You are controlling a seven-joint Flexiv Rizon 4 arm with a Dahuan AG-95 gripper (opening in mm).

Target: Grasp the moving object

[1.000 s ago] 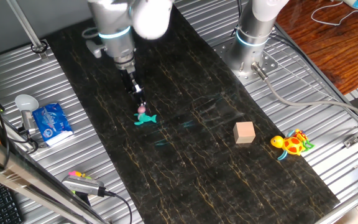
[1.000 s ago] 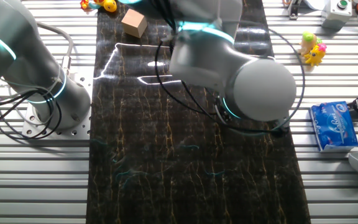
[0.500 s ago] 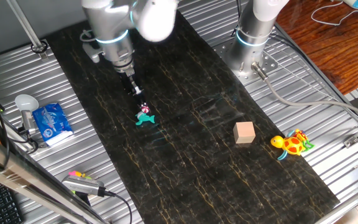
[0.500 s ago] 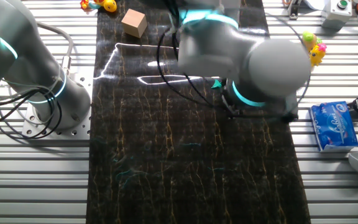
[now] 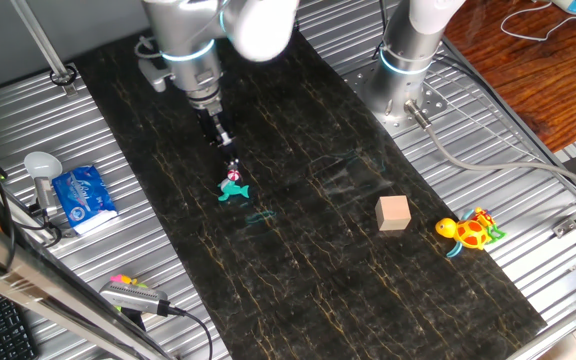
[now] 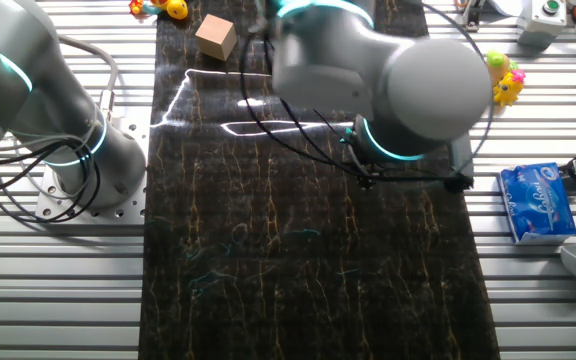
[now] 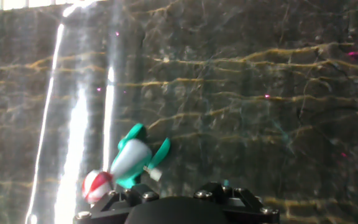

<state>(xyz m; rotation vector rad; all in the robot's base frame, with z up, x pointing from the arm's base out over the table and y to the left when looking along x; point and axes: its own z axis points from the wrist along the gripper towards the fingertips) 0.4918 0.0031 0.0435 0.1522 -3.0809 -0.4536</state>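
The moving object [image 5: 233,189], a tiny teal toy with a pink-and-white end, lies on the dark belt [image 5: 298,250]. My gripper [image 5: 232,167] hangs tilted just above and behind it, with its thin fingers close to the pink end. In the hand view the toy [image 7: 132,163] lies left of centre, with its pink-and-white end [image 7: 97,185] at the lower left, beside the gripper's black housing [image 7: 176,208]. Both fingertips show there. In the other fixed view the arm hides the toy.
A tan cube [image 5: 394,212] and a yellow-orange turtle toy [image 5: 471,231] sit to the right on the belt. A blue packet [image 5: 83,195] and a spoon [image 5: 40,165] lie on the left metal table. A second arm's base [image 5: 403,70] stands at the back right.
The gripper drew back from the toy, moving mostly upward. The toy has stayed at about the same spot on the belt.
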